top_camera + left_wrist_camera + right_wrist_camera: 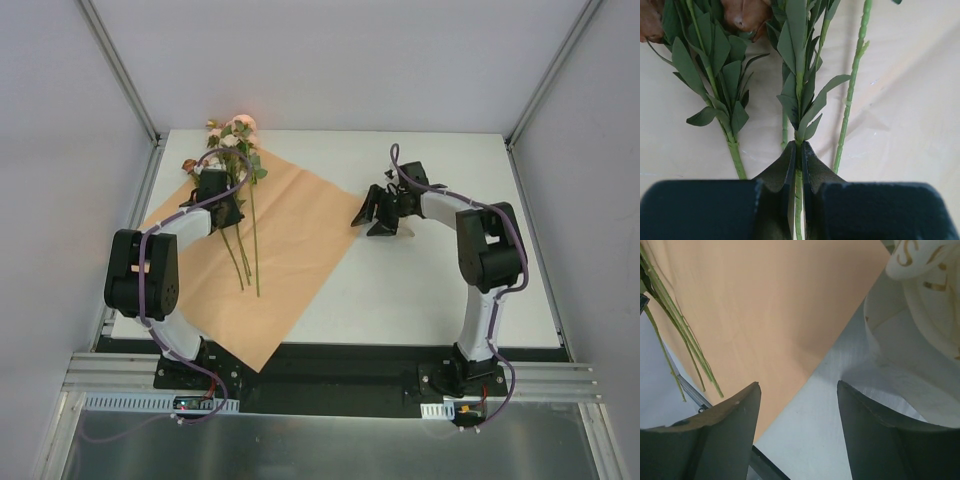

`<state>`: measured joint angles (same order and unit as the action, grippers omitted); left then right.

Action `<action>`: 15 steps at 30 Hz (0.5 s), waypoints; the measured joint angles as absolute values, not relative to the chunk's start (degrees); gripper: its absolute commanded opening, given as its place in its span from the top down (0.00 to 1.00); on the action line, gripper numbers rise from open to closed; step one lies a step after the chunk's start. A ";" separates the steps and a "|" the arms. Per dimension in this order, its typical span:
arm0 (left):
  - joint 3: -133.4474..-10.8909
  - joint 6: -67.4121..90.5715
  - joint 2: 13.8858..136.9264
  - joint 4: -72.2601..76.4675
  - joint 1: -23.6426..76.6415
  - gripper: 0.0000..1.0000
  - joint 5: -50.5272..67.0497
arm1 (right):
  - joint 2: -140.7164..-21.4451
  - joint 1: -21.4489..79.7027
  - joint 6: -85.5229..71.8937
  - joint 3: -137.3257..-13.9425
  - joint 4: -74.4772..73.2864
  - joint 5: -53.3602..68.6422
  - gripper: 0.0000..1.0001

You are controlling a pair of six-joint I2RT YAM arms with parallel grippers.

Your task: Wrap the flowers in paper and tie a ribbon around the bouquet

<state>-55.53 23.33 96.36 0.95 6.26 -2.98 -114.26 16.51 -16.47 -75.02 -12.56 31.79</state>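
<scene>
Seen from above, the flowers (pixel 232 140), small artificial roses in pink, white and rust-brown on long thin green stems, lay across the far left part of the paper (pixel 300 240), a large rectangular sheet spread orange-tan face up on the white table (pixel 430 290), with the blooms just past its far corner. The left fingers (pixel 215 195) sat on the stems just below the blooms, while the right fingers (pixel 383 215) hung over the sheet's edge just beside its right corner. The left wrist camera showed the left fingers (pixel 782 170) pressed together on one leafy stem (pixel 799 90), with two other stems lying free on either side. The right wrist camera showed the right fingers (pixel 740 410) spread with nothing between them above the paper's edge (pixel 765 315), and the ribbon (pixel 925 285), a limp cream strip with gold lettering, close by on the table. The step in hand appeared to be laying out the flowers, with wrapping not yet begun and the ribbon untouched. The next move likely called for setting the pinched stem down among the others, then lifting a paper edge over the bunch without scattering the loose stems.
</scene>
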 measured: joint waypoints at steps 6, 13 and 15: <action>-57.67 23.35 96.79 0.23 6.26 1.00 -1.74 | -116.79 16.12 -18.13 -76.49 -12.27 32.99 0.37; -57.54 24.10 95.72 -2.96 6.26 0.62 -2.48 | -117.95 15.99 -19.44 -77.25 -10.90 32.58 0.52; -56.29 24.27 92.97 -4.05 6.26 0.58 -3.62 | -118.48 15.99 -19.99 -77.25 -9.87 32.42 0.58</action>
<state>-56.29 24.27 92.97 -4.05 6.26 -3.62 -118.48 15.99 -19.99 -77.25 -9.87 32.42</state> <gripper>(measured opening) 0.356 0.499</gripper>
